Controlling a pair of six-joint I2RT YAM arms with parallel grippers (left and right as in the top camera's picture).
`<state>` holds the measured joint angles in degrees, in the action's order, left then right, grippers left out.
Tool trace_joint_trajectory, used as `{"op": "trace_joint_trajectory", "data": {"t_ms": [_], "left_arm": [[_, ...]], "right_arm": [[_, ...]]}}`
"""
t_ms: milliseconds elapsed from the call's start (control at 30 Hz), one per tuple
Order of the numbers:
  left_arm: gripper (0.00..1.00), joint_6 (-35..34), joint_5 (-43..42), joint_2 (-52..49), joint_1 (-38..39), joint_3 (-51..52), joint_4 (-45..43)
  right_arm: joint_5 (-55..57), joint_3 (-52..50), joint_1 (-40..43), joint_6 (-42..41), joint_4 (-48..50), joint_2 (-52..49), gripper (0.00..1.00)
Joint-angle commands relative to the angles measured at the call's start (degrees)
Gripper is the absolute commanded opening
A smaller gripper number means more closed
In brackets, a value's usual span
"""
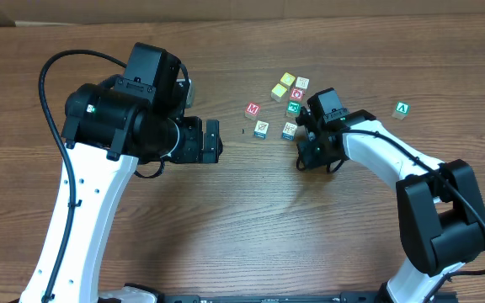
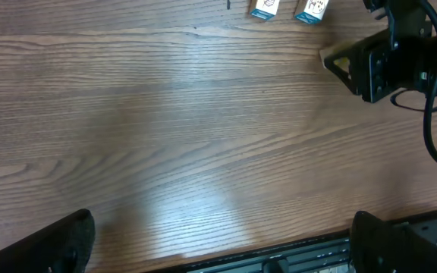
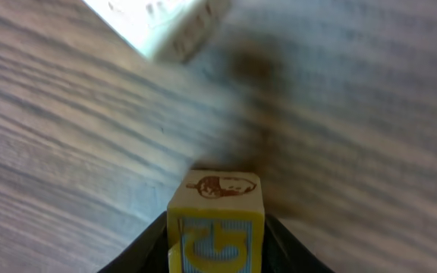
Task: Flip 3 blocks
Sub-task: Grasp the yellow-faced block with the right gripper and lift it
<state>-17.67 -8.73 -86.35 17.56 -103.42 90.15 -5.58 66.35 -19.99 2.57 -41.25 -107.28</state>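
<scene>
My right gripper (image 3: 216, 231) is shut on a wooden block (image 3: 217, 216) with a brown acorn print on its far face and a yellow letter on blue stripes facing the camera. Both fingers press its sides just above the table. Overhead, this gripper (image 1: 305, 156) points down below the cluster and hides the held block. Loose blocks lie there: a red-letter one (image 1: 253, 108), a slash-marked one (image 1: 261, 128), one beside it (image 1: 289, 130), a green one (image 1: 294, 107) and a red one (image 1: 297, 93). My left gripper (image 1: 213, 140) (image 2: 222, 246) stands wide open over bare wood.
Two yellow-topped cubes (image 1: 287, 79) (image 1: 279, 91) and a tan cube (image 1: 302, 82) sit at the back of the cluster. A green "A" cube (image 1: 402, 109) lies alone at the far right. A blurred white cube (image 3: 165, 23) lies just ahead of the right gripper.
</scene>
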Motion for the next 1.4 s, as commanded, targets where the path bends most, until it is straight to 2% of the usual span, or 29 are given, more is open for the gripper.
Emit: {"op": "trace_joint_trajectory", "data": {"t_ms": [0,233,400,567,667,800,1033,1167,1233,1367], "left_arm": [[1.00,-0.4,0.3,-0.4,0.2,0.2,-0.2],[1.00,-0.4,0.3,-0.4,0.2,0.2,-0.2],[1.00,-0.4,0.3,-0.4,0.2,0.2,-0.2],[1.00,-0.4,0.3,-0.4,0.2,0.2,-0.2],[1.00,-0.4,0.3,-0.4,0.2,0.2,-0.2],[1.00,-0.3,0.3,-0.4,0.2,0.2,-0.2],[1.00,-0.4,0.3,-0.4,0.2,0.2,-0.2],[1.00,-0.4,0.3,-0.4,0.2,0.2,-0.2],[1.00,-0.3,0.3,-0.4,0.2,0.2,-0.2],[1.00,-0.4,0.3,-0.4,0.2,0.2,-0.2]], "right_arm": [[0.0,1.2,-0.3,-5.8,-3.4,2.1,0.36],[-1.2,1.2,-0.3,-17.0,-13.5,2.6,0.36],[-6.8,1.2,-0.4,-17.6,-17.7,2.6,0.36],[-6.9,1.2,-3.1,-17.6,-20.0,2.6,0.36],[-4.8,1.2,-5.5,-18.8,-20.9,2.6,0.37],[2.3,1.2,-9.2,-25.9,-23.9,2.6,0.40],[2.4,1.2,-11.6,-28.1,-25.4,2.6,0.41],[3.1,1.2,-11.5,-28.1,-24.5,2.6,0.47],[3.8,1.3,-10.6,-27.8,-23.6,2.7,0.54],[3.6,2.3,-8.3,-26.7,-23.2,2.8,0.57]]}}
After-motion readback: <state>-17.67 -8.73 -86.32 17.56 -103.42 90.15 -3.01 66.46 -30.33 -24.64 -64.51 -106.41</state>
